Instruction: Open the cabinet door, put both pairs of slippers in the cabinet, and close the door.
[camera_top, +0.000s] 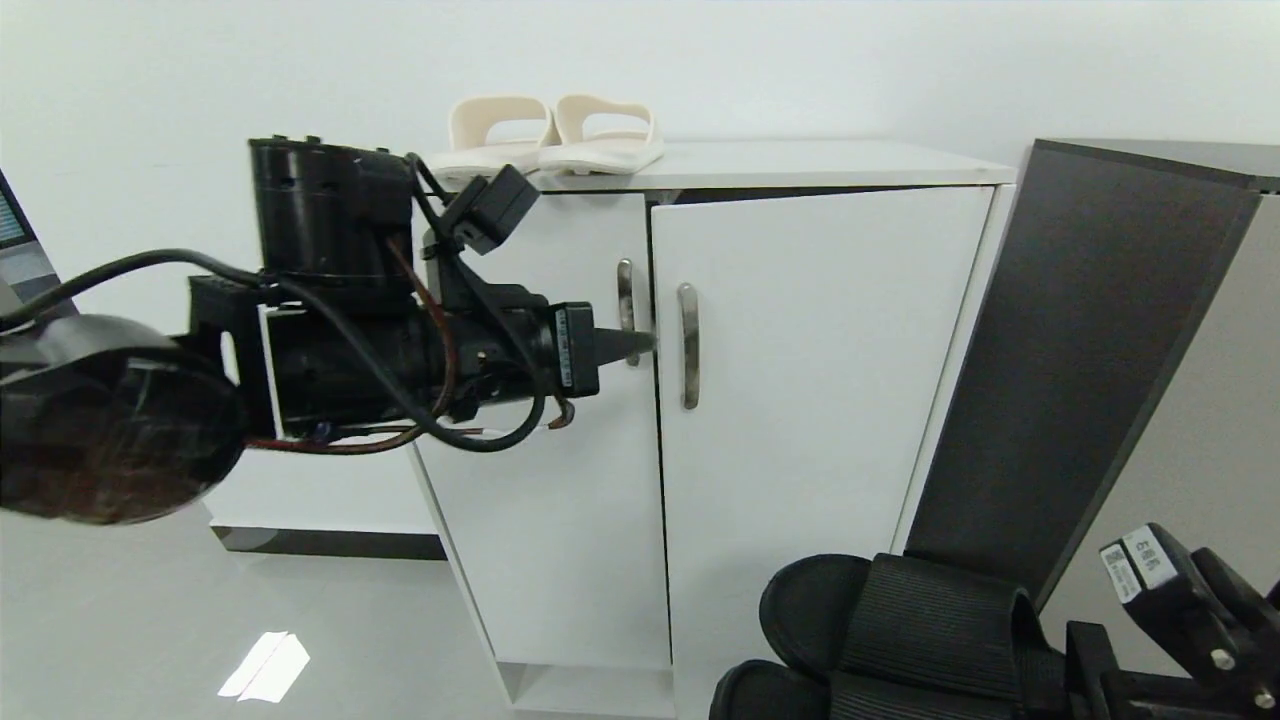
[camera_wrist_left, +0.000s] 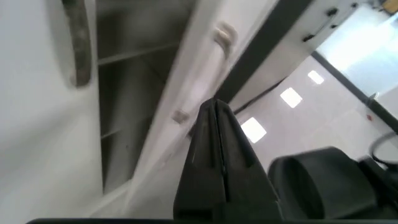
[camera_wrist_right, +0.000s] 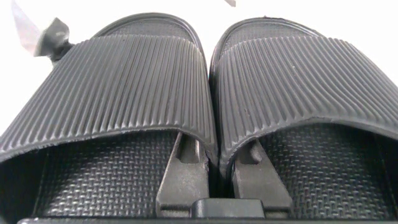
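Note:
A white two-door cabinet (camera_top: 800, 400) stands ahead, with a metal handle (camera_top: 625, 310) on the left door and another handle (camera_top: 688, 345) on the right door. My left gripper (camera_top: 645, 343) is shut, its tip at the seam between the doors, beside the left handle. In the left wrist view its closed fingers (camera_wrist_left: 214, 124) are to the right of a gap between the doors where shelves (camera_wrist_left: 124, 56) show. Cream slippers (camera_top: 555, 135) lie on the cabinet top. Low on the right, my right gripper (camera_wrist_right: 217, 180) is shut on the black slippers (camera_top: 900, 630), one finger inside each.
A tall dark grey panel (camera_top: 1080, 350) stands close against the cabinet's right side. Glossy grey floor (camera_top: 300, 620) lies open to the left of the cabinet. A white wall runs behind.

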